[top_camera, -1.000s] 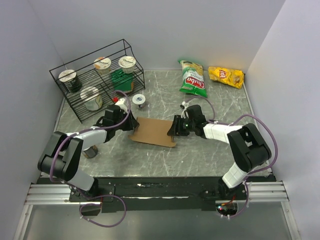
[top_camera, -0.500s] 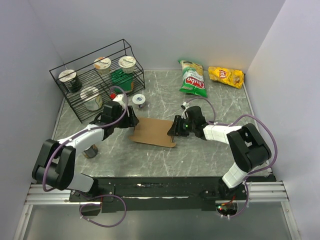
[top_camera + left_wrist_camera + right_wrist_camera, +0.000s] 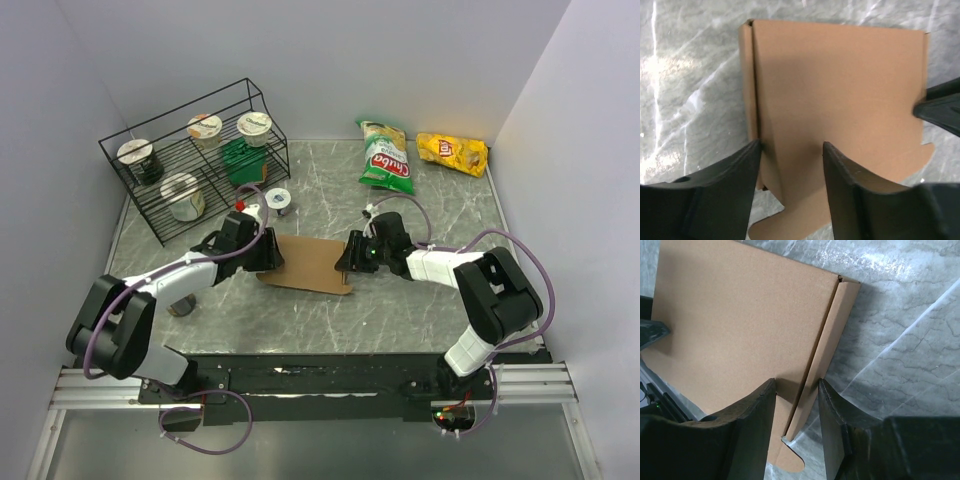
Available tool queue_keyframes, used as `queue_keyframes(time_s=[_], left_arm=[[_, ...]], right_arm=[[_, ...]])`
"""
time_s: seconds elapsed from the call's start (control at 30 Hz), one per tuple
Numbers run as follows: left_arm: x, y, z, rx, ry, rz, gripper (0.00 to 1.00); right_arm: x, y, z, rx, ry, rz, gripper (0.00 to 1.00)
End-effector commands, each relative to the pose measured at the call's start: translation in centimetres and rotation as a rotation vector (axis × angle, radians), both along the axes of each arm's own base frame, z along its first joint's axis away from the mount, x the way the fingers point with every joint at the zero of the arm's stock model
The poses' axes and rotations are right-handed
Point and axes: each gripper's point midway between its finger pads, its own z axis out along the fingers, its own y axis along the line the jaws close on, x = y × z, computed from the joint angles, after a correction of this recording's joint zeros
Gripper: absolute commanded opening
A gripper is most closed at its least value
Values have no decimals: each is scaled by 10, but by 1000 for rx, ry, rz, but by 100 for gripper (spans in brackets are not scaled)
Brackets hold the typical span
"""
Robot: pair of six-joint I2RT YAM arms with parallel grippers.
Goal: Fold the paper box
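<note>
Swinging back from a short lift toward the wire rack (image 3: 190,150), the left gripper (image 3: 262,252) is now settling at the left edge of the paper box (image 3: 310,262), while the right gripper (image 3: 350,258) is keeping its post at the opposite edge. From above, the brown sheet is lying flat on the table (image 3: 420,300) between the two arms, well apart from the chip bags (image 3: 385,158) at the back. Both arms are reaching in from opposite sides, seemingly so that one can steady the sheet while the other works a flap. In the left wrist view, the left gripper (image 3: 791,145) is hovering with its jaws spread over the paper box (image 3: 840,90), just beside the narrow left side flap and pinching nothing. The right arm's dark finger is showing at the far edge. In the right wrist view, the right gripper (image 3: 796,382) is straddling the crease of the narrow right side flap on the paper box (image 3: 740,330). Its jaws are standing apart around the fold, likely to raise that flap.
</note>
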Motion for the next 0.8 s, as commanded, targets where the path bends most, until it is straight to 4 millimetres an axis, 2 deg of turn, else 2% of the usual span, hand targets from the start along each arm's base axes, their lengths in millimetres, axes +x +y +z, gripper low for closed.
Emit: queue_keyframes(time_s=[0.0, 0.13, 0.33, 0.4, 0.5, 0.53, 0.57, 0.63, 0.73, 0.77], left_arm=[[-2, -6, -1, 30, 20, 15, 54], [-6, -6, -7, 73, 29, 28, 51], [-10, -10, -13, 59, 42, 26, 36], [-10, -7, -14, 71, 44, 40, 34], [-8, 0, -10, 88, 10, 70, 38], [-6, 2, -1, 77, -18, 78, 41], [-7, 4, 0, 78, -30, 84, 48], [-4, 8, 13, 65, -79, 109, 51], [-4, 11, 22, 41, -119, 133, 61], [-6, 12, 19, 37, -115, 133, 66]], right_arm=[[0, -18, -12, -88, -7, -52, 45], [-1, -19, -13, -93, -10, -55, 45], [0, -20, -13, -97, -11, -55, 44], [0, -20, -15, -100, -7, -56, 44], [-1, -22, -19, -112, -5, -59, 44], [-1, -23, -20, -117, -2, -60, 44], [-1, -24, -20, -121, -4, -62, 43], [-1, -25, -22, -128, -6, -63, 42], [-1, -27, -23, -141, -9, -64, 41], [-1, -27, -23, -141, -9, -64, 41]])
